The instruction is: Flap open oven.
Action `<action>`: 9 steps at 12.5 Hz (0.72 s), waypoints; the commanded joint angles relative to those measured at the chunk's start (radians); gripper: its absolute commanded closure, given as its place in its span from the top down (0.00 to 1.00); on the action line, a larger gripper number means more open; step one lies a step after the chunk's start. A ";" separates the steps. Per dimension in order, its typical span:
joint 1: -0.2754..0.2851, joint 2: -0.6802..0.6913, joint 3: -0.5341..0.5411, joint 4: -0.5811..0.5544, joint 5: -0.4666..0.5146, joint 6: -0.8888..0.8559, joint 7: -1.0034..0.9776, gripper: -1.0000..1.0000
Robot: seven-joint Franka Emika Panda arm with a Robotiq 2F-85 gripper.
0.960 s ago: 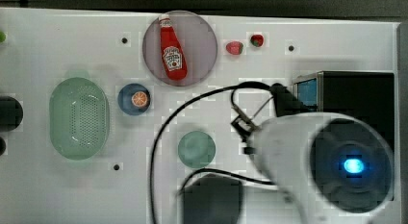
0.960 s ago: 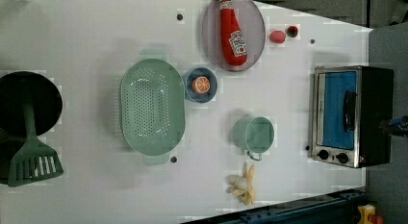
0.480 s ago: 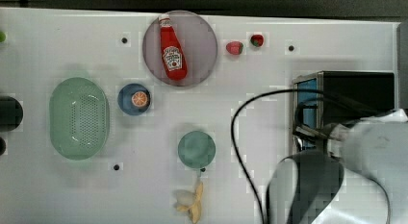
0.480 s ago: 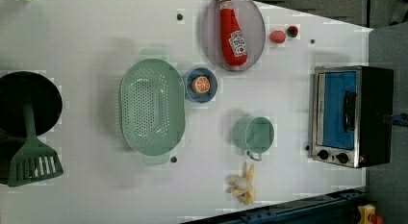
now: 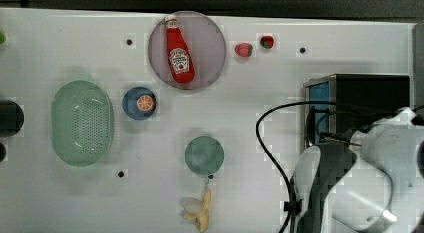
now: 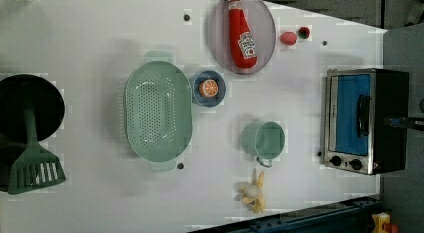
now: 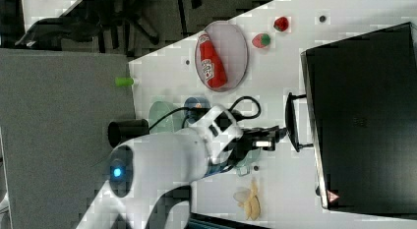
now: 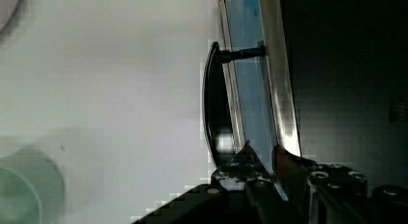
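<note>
The oven (image 5: 370, 100) stands at the top view's right edge, with a black top (image 7: 364, 116), a bluish glass door (image 6: 352, 113) and two knobs below the door. Its door lies flat against the body. The bar handle (image 7: 291, 122) stands off the front on two posts. My gripper (image 7: 278, 135) hovers above the oven's front, on the door side of one end of the handle (image 8: 211, 104). In the wrist view its fingertips (image 8: 246, 152) stand a narrow gap apart beside the bar, over the door glass (image 8: 250, 89), with nothing between them.
A ketchup bottle (image 5: 178, 50) lies on a round plate (image 5: 212, 40), with two strawberries (image 5: 243, 49) beside it. A green colander (image 5: 82, 123), a blue bowl holding an orange (image 5: 140, 103), a green cup (image 5: 204, 155) and a banana (image 5: 200, 210) dot the white table. A black pot (image 6: 30, 105) and spatula sit at the left view's left.
My arm has swung to the top view's right, from over the table's middle to the oven front. The banana it covered now shows.
</note>
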 commanded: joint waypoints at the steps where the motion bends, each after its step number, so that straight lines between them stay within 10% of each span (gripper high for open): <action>1: -0.009 0.041 0.013 -0.033 0.004 0.084 -0.067 0.17; 9: -0.002 0.154 0.025 -0.078 0.003 0.250 -0.065 0.17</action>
